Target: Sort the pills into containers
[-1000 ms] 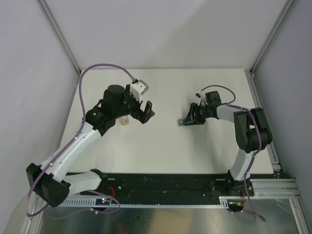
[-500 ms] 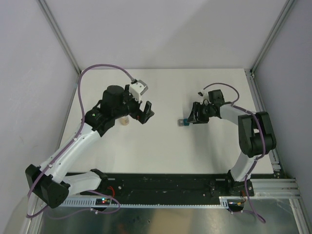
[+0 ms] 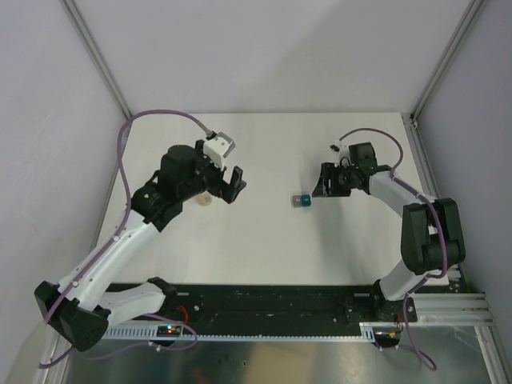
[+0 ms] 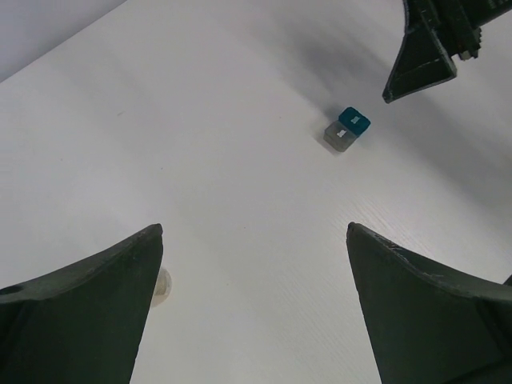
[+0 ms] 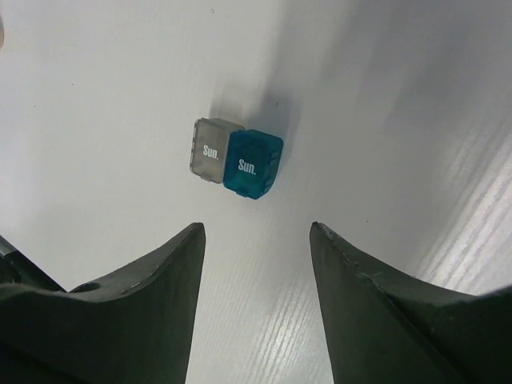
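Observation:
The teal-blue box (image 3: 305, 200) lies on the white table with a closed grey compartment beside it on the left; both parts read "Sun.". It also shows in the right wrist view (image 5: 253, 164) and the left wrist view (image 4: 353, 122). My right gripper (image 3: 322, 185) is open and empty, just right of the box and not touching it (image 5: 256, 232). My left gripper (image 3: 234, 185) is open and empty above the table (image 4: 254, 232). A small pale tan round item (image 3: 206, 199), seemingly the vial seen from above, stands just left of it, half hidden by the left finger (image 4: 163, 286). No pills show.
The white table (image 3: 264, 240) is bounded by grey walls at the left, the back and the right. A black rail (image 3: 272, 304) with the arm bases runs along the near edge. The right gripper's fingers (image 4: 424, 60) show at the top right of the left wrist view.
My right gripper has drawn back to the right, away from the teal box, which stays on the table. My left arm has shifted slightly left.

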`<act>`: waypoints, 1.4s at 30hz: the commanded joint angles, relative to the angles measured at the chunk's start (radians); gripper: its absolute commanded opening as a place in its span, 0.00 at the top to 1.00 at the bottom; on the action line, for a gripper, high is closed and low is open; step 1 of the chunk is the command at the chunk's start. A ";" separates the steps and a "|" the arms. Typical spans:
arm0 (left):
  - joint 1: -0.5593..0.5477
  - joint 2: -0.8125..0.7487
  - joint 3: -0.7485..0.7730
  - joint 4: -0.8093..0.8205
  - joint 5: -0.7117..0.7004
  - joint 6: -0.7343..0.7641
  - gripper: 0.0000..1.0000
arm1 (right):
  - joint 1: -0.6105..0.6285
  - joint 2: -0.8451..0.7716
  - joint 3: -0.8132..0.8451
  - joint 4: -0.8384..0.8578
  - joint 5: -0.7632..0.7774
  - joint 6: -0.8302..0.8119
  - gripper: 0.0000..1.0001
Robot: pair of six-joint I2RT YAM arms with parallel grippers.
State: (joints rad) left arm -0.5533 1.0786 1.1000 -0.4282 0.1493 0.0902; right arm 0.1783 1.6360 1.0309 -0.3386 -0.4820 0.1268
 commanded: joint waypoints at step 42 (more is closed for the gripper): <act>0.297 -0.289 -0.193 0.133 -0.239 -0.056 0.00 | -0.042 -0.636 -0.098 -0.060 0.329 -0.264 0.02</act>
State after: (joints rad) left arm -0.2737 0.8265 0.9234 -0.3363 -0.0769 0.0494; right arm 0.1410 1.0458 0.9367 -0.4080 -0.1883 -0.1177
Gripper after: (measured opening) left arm 0.996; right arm 0.974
